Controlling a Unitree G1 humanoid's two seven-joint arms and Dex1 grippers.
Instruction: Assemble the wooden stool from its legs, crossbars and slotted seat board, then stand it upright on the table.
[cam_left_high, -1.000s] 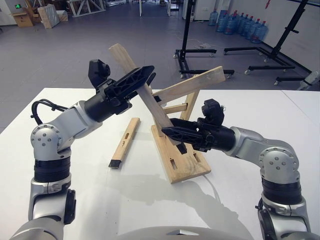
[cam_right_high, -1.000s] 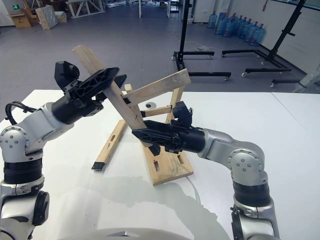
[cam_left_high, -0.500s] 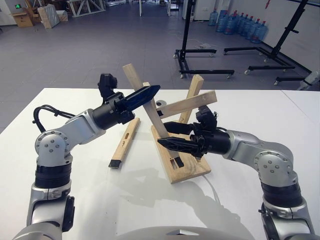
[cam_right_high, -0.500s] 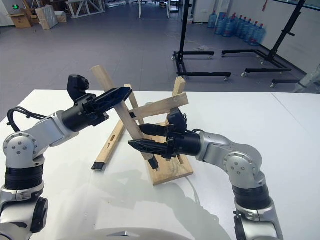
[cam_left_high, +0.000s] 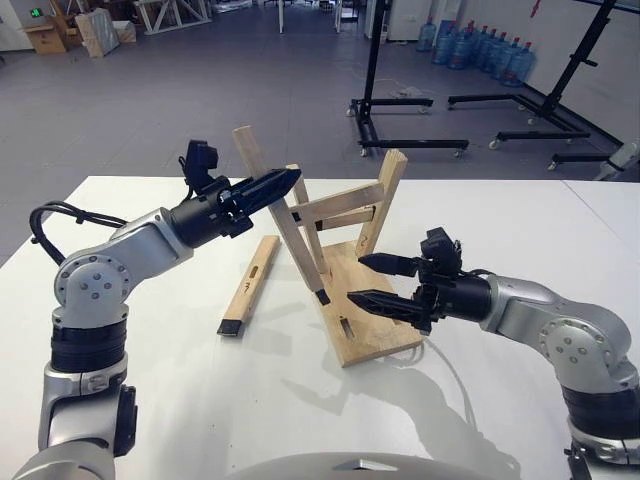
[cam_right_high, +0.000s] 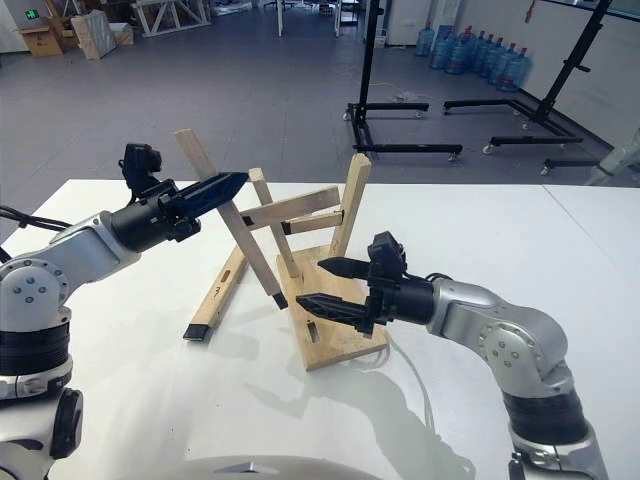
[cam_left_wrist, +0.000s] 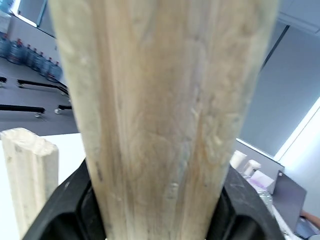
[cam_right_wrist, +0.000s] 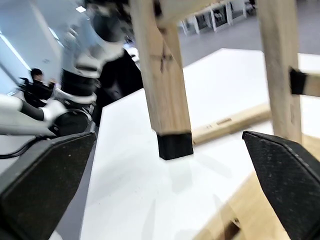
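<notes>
White table (cam_left_high: 200, 400) lies under our arms, and the slotted seat board (cam_left_high: 372, 325) rests flat on it near the middle. Over the board's far end rises a partly joined frame. A tilted leg (cam_left_high: 262, 170) slants down to its black-capped foot (cam_left_high: 322, 297) just at the board's left edge; we cannot tell whether the foot touches the table. A second leg (cam_left_high: 382, 200) leans up from the board on the right, and a third leg (cam_left_high: 303, 215) shows between them. An upper crossbar (cam_left_high: 338, 203) and a lower crossbar (cam_left_high: 350, 218) run across these legs.

Our left pincer (cam_left_high: 283, 181) is clamped on the tilted leg high up, well above the table. In the left wrist view the wood (cam_left_wrist: 160, 115) sits pressed between the black fingers (cam_left_wrist: 65, 210).

Our right pincer (cam_left_high: 356, 278) hovers well above the seat board with its fingers spread wide, gripping nothing and pointing toward the capped foot. In the right wrist view that foot shows between the two parted fingers (cam_right_wrist: 45, 170).

A loose leg (cam_left_high: 250, 285) lies flat on the table to the left of the board, apart from it, with a slot in its face and a black end toward us.

Beyond the table is a hall with a grey floor, black wheeled stands (cam_left_high: 405, 100) and a row of water bottles (cam_left_high: 485, 50).
</notes>
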